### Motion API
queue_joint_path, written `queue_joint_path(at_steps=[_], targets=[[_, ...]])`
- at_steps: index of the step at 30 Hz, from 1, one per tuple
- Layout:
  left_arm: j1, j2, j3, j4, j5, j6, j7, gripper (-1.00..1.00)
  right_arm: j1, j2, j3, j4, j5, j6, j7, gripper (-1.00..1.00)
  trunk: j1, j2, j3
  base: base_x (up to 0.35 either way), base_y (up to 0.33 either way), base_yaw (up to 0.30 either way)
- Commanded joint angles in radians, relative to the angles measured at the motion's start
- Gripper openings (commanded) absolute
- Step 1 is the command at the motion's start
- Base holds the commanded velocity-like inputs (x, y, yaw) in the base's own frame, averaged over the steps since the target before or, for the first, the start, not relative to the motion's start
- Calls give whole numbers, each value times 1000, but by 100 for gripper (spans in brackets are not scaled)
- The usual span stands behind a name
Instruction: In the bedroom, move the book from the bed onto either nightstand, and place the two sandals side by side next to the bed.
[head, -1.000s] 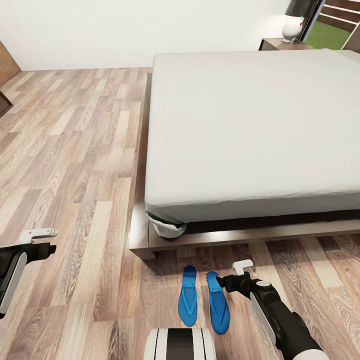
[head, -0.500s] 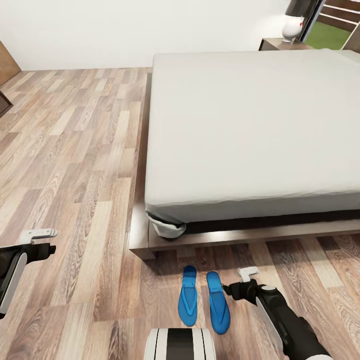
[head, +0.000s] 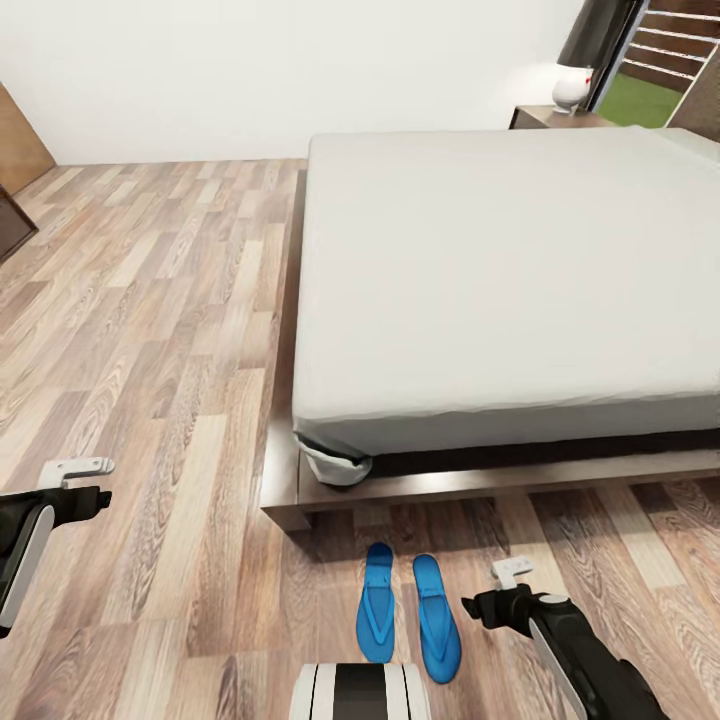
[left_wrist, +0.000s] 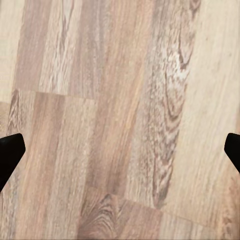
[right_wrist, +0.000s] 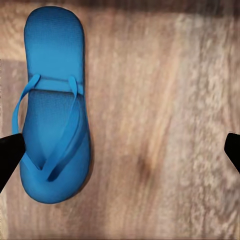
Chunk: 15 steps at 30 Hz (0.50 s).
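I see both sandals (head: 408, 616) lying side by side on the floor (head: 150, 330) at the foot of the bed (head: 500, 290). My right gripper (head: 497, 592) hovers beside them, jaws spread, empty. My left gripper (head: 85, 482) hangs spread over bare planks.

Home bedroom: big bed (head: 500, 280), wood-plank floor (head: 150, 330), nightstand (head: 553, 117) w/ lamp (head: 570, 88) by window.

Two sandals (head: 408, 614) side by side on floor (head: 150, 330), just in front of bed (head: 500, 290) foot. Nightstand (head: 552, 116) w/ lamp (head: 571, 88) behind bed, far right corner.
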Motion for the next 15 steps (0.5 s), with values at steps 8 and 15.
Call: queue_joint_path(at_steps=[8,15], targets=[[0,0,0,-1,7,4,7,100,20,-2,2,-3,1,6,2,100,-4,2,30,0,0,0],[0,0,0,0,7,4,8,100,26,-2,2,-2,2,7,2,100,-7,3,57,0,0,0]])
